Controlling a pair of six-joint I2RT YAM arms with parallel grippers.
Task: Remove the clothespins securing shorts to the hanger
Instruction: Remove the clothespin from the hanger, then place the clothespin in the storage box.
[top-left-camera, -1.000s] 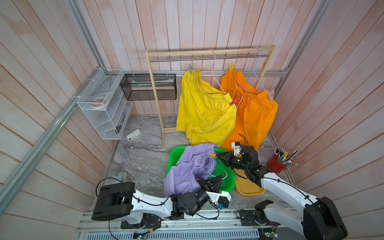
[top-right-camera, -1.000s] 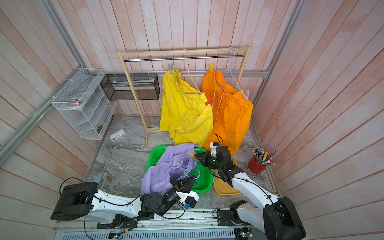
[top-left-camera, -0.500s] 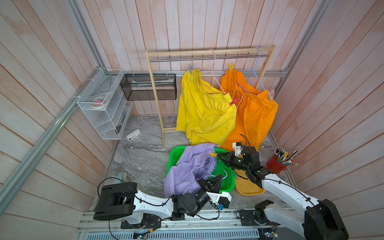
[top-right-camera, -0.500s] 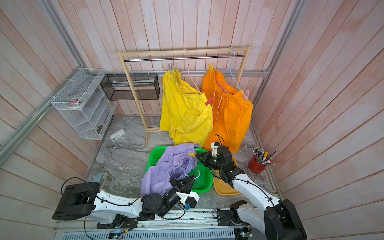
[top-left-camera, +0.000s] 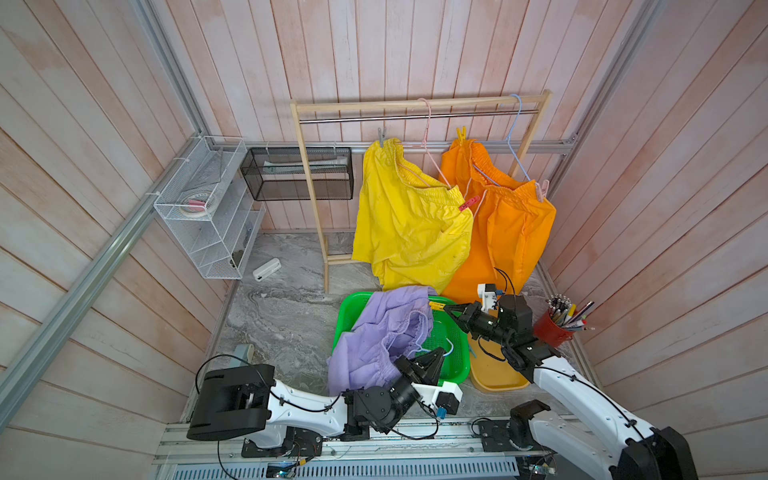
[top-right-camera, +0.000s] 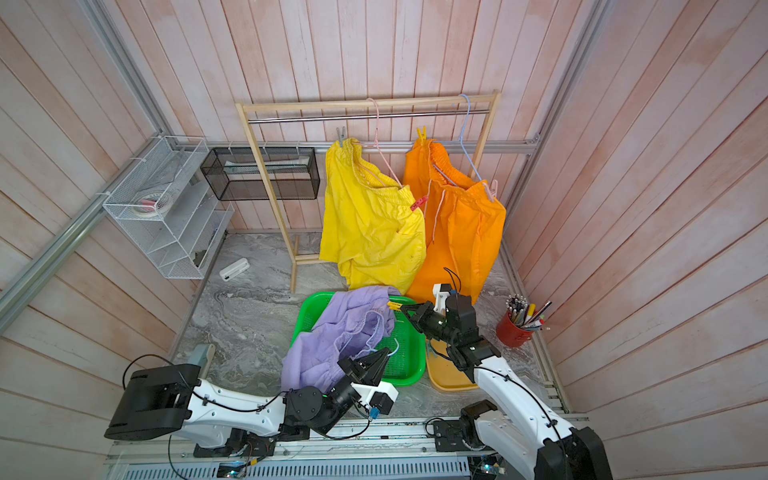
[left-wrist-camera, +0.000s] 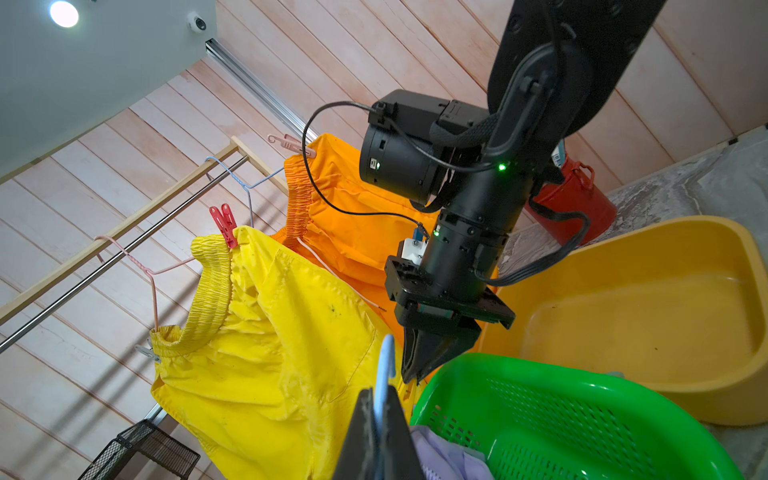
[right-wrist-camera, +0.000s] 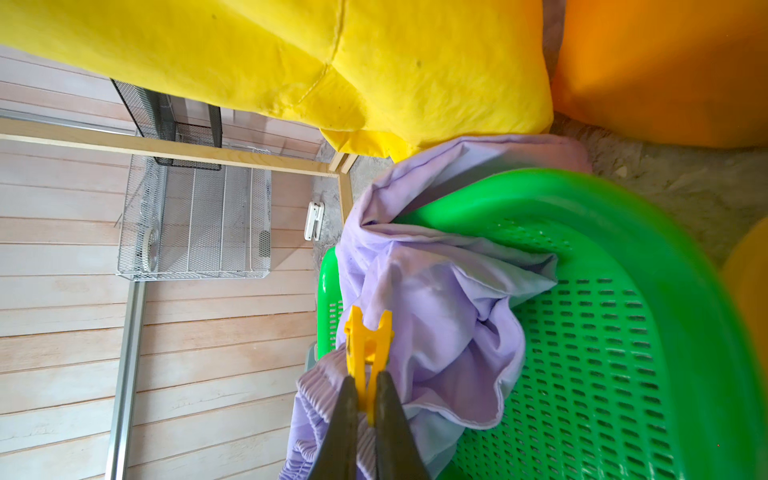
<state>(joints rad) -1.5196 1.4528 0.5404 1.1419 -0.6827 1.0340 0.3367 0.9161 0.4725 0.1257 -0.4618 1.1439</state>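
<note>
Right wrist view: the right hand is clamped on the tail of a yellow clothespin; the left hand is closed on a pale blue hanger. A slip from so thin a pinch is judged liable to snap the pin onto the lilac shorts. Its mouth is held apart beside those shorts, heaped in the green basket.

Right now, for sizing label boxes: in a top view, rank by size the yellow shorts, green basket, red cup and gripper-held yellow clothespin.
1. yellow shorts
2. green basket, partly covered
3. red cup
4. yellow clothespin, the held one
</note>
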